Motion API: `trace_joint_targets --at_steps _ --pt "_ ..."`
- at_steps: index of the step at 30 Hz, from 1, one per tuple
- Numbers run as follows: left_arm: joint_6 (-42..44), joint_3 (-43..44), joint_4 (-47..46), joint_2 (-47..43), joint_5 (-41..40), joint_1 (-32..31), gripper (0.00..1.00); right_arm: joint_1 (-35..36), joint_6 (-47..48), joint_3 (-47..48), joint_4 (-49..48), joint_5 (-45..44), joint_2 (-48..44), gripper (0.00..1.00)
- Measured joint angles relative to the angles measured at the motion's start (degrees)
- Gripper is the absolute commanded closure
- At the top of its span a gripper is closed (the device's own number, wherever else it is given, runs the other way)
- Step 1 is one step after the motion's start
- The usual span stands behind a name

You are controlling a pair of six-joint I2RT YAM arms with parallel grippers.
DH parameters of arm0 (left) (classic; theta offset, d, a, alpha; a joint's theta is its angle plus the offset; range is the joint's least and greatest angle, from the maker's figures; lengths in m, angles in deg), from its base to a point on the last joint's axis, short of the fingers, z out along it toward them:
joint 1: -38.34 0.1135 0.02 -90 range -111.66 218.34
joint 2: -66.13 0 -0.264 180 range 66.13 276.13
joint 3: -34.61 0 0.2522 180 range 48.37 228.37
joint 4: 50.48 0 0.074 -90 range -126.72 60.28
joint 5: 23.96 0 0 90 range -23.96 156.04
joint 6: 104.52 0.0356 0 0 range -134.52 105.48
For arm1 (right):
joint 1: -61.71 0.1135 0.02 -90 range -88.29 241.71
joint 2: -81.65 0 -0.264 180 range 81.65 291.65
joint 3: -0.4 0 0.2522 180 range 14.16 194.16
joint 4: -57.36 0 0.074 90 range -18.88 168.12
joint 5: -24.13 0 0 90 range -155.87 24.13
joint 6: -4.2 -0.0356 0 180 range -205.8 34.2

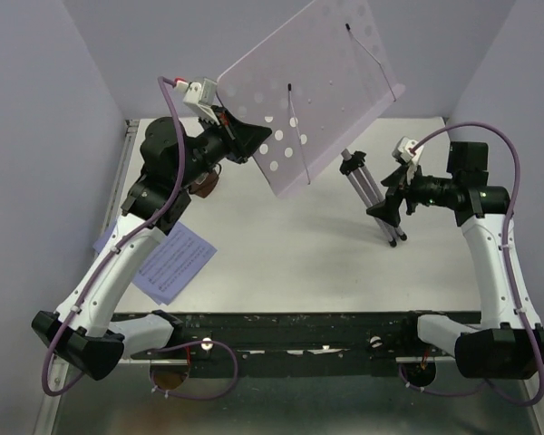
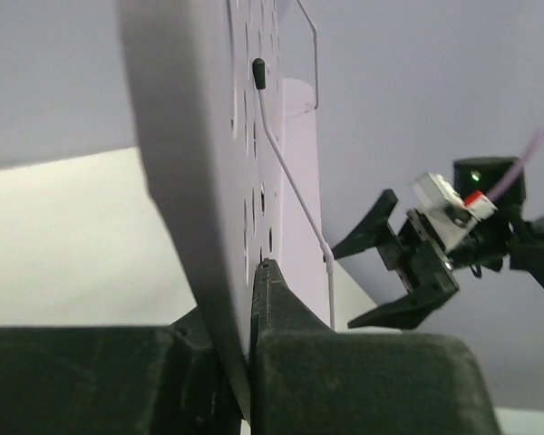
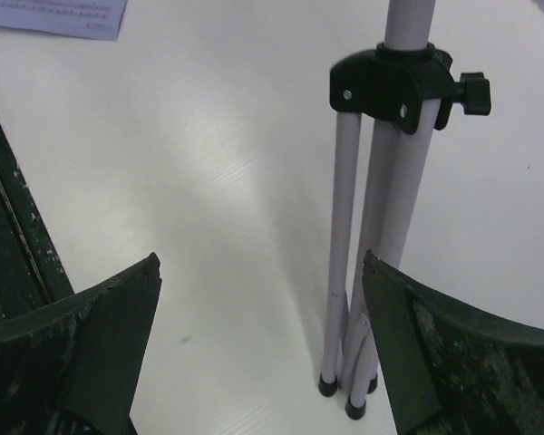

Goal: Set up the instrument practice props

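Left fingers (image 1: 240, 134) clamped on the edge of the tilted music stand (image 1: 317, 82). Right fingers (image 3: 100, 335) wide open, empty, folded tripod legs (image 3: 367, 236) ahead of them. Sheet music (image 1: 174, 258) flat on counter (image 1: 290, 254).

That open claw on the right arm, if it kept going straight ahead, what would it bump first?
The right gripper would probably meet the music stand's folded tripod legs first, just ahead beside one fingertip; depth is unclear.

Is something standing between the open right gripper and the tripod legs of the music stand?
Nothing visible does. The folded tripod legs stand right before the open right gripper, close to one of its fingers.
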Motion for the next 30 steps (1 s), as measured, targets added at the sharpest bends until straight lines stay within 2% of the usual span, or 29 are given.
trace_joint_targets --at_steps 4,7,11,20,23,30 --pt "6.9 7.5 7.0 0.2 3.3 -0.3 1.0 -0.3 2.3 1.2 0.6 0.4 4.2 0.08" --pt "9.5 8.8 8.7 0.0 4.1 -0.4 1.0 -0.6 2.9 1.4 0.1 2.4 6.6 0.19" --pt "10.7 9.1 9.5 0.0 4.3 -0.3 1.0 -0.7 2.1 0.9 -2.8 7.3 9.7 0.27" --pt "11.0 9.1 10.6 -0.4 4.2 -0.2 1.0 -0.6 -2.2 -3.3 -13.0 9.8 11.1 0.28" --pt "11.0 9.1 10.6 -0.4 4.2 0.0 1.0 -0.6 -3.2 -4.4 -15.4 9.9 10.8 0.33" --pt "11.0 8.6 10.6 -1.1 4.5 0.0 1.0 -1.5 -0.4 -4.5 -17.0 11.4 8.8 0.22"
